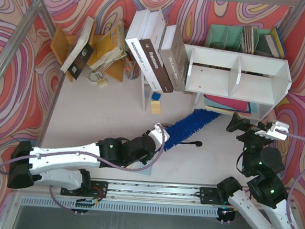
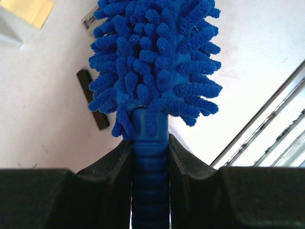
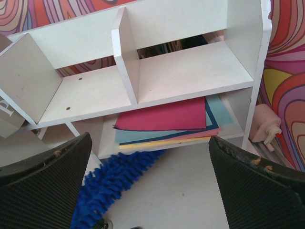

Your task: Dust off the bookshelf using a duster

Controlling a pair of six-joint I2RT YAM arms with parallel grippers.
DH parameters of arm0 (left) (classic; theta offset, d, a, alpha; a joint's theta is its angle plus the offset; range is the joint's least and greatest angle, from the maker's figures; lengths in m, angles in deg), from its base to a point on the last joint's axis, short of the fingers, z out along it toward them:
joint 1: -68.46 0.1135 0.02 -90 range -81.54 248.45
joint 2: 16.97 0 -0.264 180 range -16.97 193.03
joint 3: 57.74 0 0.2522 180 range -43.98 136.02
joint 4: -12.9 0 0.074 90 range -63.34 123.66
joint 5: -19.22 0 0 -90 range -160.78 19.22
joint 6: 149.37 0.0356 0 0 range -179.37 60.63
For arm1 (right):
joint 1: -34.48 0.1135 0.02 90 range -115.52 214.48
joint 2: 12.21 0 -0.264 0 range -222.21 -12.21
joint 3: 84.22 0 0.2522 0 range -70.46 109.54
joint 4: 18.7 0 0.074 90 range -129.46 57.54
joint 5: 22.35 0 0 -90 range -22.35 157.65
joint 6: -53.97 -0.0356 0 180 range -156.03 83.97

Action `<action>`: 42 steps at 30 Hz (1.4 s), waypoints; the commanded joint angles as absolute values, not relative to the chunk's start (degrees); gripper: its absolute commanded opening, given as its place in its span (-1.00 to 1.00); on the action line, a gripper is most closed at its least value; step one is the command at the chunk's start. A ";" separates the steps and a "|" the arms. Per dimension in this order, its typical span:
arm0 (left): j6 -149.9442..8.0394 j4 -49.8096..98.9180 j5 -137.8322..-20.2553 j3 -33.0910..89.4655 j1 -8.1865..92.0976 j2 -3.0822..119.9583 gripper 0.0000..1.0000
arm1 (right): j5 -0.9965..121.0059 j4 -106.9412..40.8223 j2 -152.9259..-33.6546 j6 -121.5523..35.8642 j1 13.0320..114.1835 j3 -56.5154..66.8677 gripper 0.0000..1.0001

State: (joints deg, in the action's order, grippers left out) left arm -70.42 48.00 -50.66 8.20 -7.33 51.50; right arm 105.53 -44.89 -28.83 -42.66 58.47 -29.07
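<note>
My left claw [image 2: 150,143] is clenched on the handle of the duster [image 1: 191,125], its fluffy tip low by the bookshelf [image 1: 239,73] foot; I should lift and sweep along each board with light pressure (right claw [image 3: 150,164] gaping, idle)

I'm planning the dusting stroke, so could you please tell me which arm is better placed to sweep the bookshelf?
Likely left: the left pincer is shut on the handle of the duster, whose head points at the bookshelf. The right pincer is open and empty, facing the shelf.
</note>
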 commanded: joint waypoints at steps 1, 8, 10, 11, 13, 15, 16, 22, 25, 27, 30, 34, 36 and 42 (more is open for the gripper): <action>-75.10 52.34 -42.80 5.44 -6.99 46.89 -1.00 | 106.33 -43.43 -29.30 -41.91 58.65 -29.27 0.97; -78.78 55.77 -38.59 3.14 -6.91 43.15 -1.00 | 106.41 -43.66 -29.06 -42.14 58.58 -29.17 0.98; -78.68 55.41 -39.22 3.19 -6.89 43.24 -1.00 | 106.38 -43.76 -29.00 -42.18 58.58 -29.22 0.97; -78.44 54.64 -39.94 3.40 -6.90 43.46 -1.00 | 106.37 -43.80 -29.00 -42.18 58.59 -29.22 0.97; -77.92 53.37 -42.49 4.03 -6.87 44.69 -1.00 | 106.45 -43.88 -28.93 -42.17 58.58 -29.23 0.97; -77.68 52.79 -44.50 4.94 -6.95 46.13 -1.00 | 106.49 -43.89 -28.78 -42.13 58.63 -29.23 0.97; -77.61 52.58 -45.27 5.38 -7.03 46.67 -1.00 | 106.61 -43.92 -28.67 -42.18 58.64 -29.24 0.98; -76.63 55.17 -45.59 7.07 -9.61 45.69 -1.00 | 107.02 -44.11 -28.17 -42.26 58.62 -29.32 0.97; -76.82 59.17 -44.81 8.37 -11.84 44.04 -1.00 | 107.13 -43.97 -28.33 -42.20 58.57 -29.34 0.97; -77.72 62.35 -43.96 9.32 -13.49 42.96 -1.00 | 107.19 -44.00 -28.47 -42.18 58.62 -29.25 0.97; -79.83 67.79 -43.17 10.77 -16.29 41.57 -1.00 | 107.52 -44.05 -28.56 -42.18 58.64 -29.23 0.97; -85.73 77.30 -37.75 12.89 -20.48 38.86 -1.00 | 107.72 -43.99 -28.64 -42.18 58.60 -29.16 0.97; -88.84 80.66 -34.52 13.37 -22.57 36.43 -1.00 | 107.81 -43.98 -28.73 -42.27 58.58 -29.19 0.98; -95.16 86.06 -27.02 16.01 -27.74 30.63 -1.00 | 108.16 -43.89 -28.80 -42.19 58.63 -29.31 0.97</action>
